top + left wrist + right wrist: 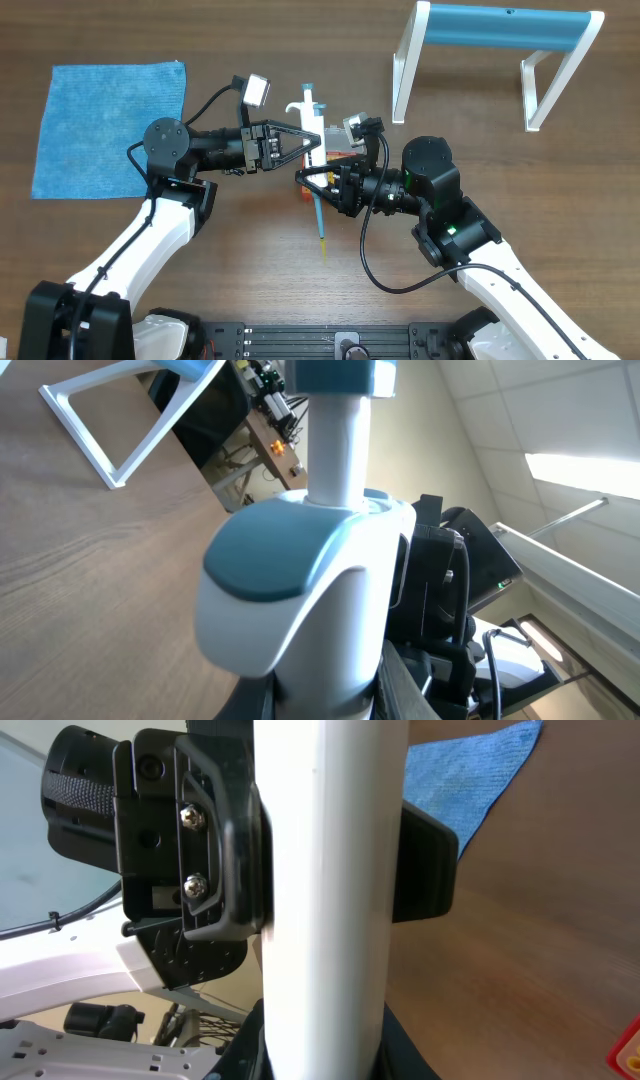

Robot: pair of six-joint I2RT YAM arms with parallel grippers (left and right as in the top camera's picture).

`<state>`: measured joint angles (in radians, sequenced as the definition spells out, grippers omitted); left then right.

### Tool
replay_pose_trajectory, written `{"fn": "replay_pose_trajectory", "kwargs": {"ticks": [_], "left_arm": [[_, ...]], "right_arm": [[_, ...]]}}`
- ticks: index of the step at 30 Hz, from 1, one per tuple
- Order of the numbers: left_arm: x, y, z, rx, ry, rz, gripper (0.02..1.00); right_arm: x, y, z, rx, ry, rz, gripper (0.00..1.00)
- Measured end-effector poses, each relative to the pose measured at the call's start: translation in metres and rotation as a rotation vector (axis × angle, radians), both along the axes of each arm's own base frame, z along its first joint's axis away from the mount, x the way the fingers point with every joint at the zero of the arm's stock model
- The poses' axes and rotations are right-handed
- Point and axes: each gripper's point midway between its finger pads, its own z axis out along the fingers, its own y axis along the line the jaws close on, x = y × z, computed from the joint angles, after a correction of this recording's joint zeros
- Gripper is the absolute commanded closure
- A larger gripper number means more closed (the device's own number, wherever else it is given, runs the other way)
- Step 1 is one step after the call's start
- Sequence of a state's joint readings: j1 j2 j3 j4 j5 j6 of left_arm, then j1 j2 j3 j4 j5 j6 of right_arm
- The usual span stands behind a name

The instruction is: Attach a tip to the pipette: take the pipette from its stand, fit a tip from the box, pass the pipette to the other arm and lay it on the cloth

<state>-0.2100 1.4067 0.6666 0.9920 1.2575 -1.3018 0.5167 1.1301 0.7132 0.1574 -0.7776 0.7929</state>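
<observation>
Where the cloth (108, 128) lies: far left of the surface (250, 280), flat.
Left gripper (308, 148): jaws clamped on the pipette (313, 122), on its white upper body.
Pipette: mid-surface between both grippers, yellow tip (322, 238) fitted.
Right gripper (312, 182): jaws gripping the pipette lower down.
Stand (500, 28): far right.

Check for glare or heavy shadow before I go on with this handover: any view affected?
Top view: even light, faint shadows on the table. Left wrist view: a bright ceiling panel glares, yet the pipette reads fine. Right wrist view: the pipette's barrel is bright but still shows soft grey shading.
</observation>
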Motion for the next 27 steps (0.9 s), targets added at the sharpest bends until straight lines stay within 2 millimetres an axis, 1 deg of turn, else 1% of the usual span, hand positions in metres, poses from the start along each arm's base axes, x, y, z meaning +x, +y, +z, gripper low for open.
{"fn": "replay_pose_trajectory", "kwargs": {"ticks": [1, 2, 5, 6, 7, 9, 11, 13, 15, 17, 19, 20, 22, 23, 24, 26, 27], "left_arm": [[0.000, -0.001, 0.000, -0.001, 0.000, 0.001, 0.991], [0.000, -0.001, 0.000, -0.002, 0.000, 0.003, 0.991], [-0.002, -0.010, 0.001, -0.010, 0.011, 0.002, 0.993], [0.000, -0.010, -0.002, -0.004, 0.037, 0.008, 0.993], [0.003, -0.009, -0.006, 0.006, 0.066, 0.017, 0.989], [0.015, 0.000, -0.027, 0.047, 0.185, 0.058, 0.993], [0.029, 0.019, -0.049, 0.087, 0.283, 0.129, 0.991], [0.042, 0.042, -0.058, 0.096, 0.308, 0.200, 0.993], [0.053, 0.065, -0.059, 0.092, 0.288, 0.267, 0.993], [0.059, 0.086, -0.066, 0.096, 0.332, 0.314, 0.996], [0.062, 0.114, -0.082, 0.105, 0.421, 0.377, 0.996], [0.062, 0.133, -0.094, 0.115, 0.480, 0.424, 0.993], [0.058, 0.155, -0.115, 0.168, 0.580, 0.498, 0.993], [0.055, 0.162, -0.125, 0.211, 0.623, 0.535, 0.993], [0.051, 0.170, -0.138, 0.282, 0.670, 0.576, 0.993], [0.036, 0.187, -0.159, 0.487, 0.760, 0.645, 0.996], [0.031, 0.196, -0.159, 0.582, 0.762, 0.663, 0.993]], "right_arm": [[0.000, 0.000, 0.000, 0.000, 0.000, 0.000, 0.194], [0.000, -0.001, 0.000, 0.002, 0.003, -0.001, 0.150], [-0.007, 0.003, 0.000, 0.002, -0.010, 0.038, 0.150], [-0.007, 0.003, 0.001, 0.003, -0.010, 0.042, 0.150], [-0.008, 0.003, 0.001, 0.004, -0.009, 0.047, 0.150], [-0.010, 0.002, -0.001, 0.002, 0.008, 0.062, 0.150], [-0.005, -0.011, -0.016, -0.034, 0.085, 0.031, 0.148], [0.006, -0.030, -0.029, -0.062, 0.149, -0.023, 0.145], [0.017, -0.047, -0.030, -0.062, 0.145, -0.060, 0.148], [0.027, -0.061, -0.029, -0.053, 0.138, -0.094, 0.148], [0.038, -0.078, -0.028, -0.048, 0.129, -0.145, 0.148], [0.044, -0.085, -0.028, -0.047, 0.128, -0.172, 0.148], [0.048, -0.093, -0.028, -0.044, 0.127, -0.192, 0.148], [0.049, -0.095, -0.028, -0.044, 0.126, -0.201, 0.148], [0.050, -0.097, -0.028, -0.043, 0.127, -0.204, 0.148], [0.050, -0.097, -0.028, -0.044, 0.128, -0.204, 0.148], [0.050, -0.097, -0.028, -0.044, 0.127, -0.205, 0.148]]}}
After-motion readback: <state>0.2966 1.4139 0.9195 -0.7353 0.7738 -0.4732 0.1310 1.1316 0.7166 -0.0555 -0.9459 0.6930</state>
